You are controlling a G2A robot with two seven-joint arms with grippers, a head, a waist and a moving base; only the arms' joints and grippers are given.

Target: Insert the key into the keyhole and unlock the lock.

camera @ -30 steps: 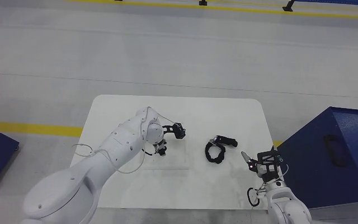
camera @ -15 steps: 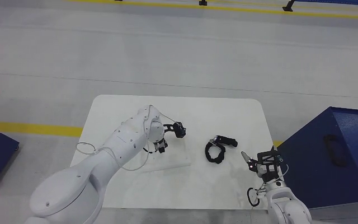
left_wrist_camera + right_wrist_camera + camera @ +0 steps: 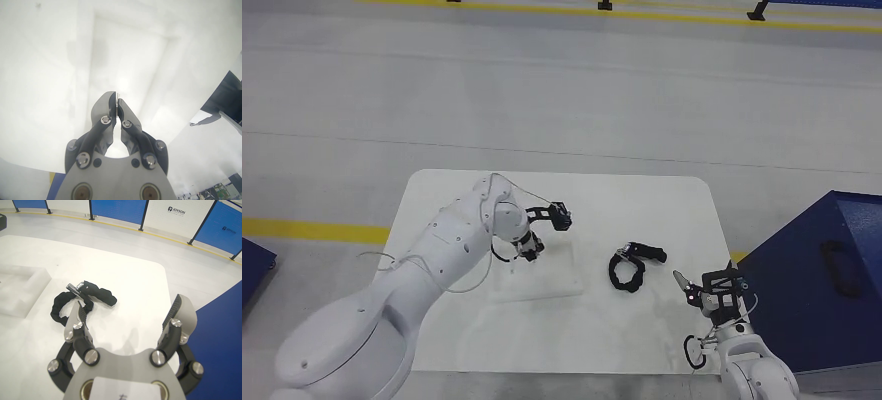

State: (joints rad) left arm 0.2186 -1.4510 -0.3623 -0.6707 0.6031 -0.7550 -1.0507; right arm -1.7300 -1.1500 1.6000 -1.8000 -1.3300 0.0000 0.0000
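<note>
A black fabric-sleeved chain lock (image 3: pixel 627 268) lies curled on the white table, right of centre. Its silver lock body (image 3: pixel 72 289) sticks out at one end of the black sleeve (image 3: pixel 98 293). My left gripper (image 3: pixel 529 250) hangs over the white foam tray (image 3: pixel 542 285), shut on a thin silver key (image 3: pixel 118 96) whose edge shows between the pads. The tray's recess (image 3: pixel 132 56) lies below it. My right gripper (image 3: pixel 694 290) stands open near the table's front right, a short way from the lock, with nothing between its fingers (image 3: pixel 128 299).
A dark blue box (image 3: pixel 832 280) stands just off the table's right edge. The foam tray (image 3: pixel 24 285) sits left of the lock. Bare table surface (image 3: pixel 642 210) stretches behind the lock and towards the front edge.
My left gripper has moved up and towards the far side of the tray, and has closed on the key. The right arm and the lock have not moved.
</note>
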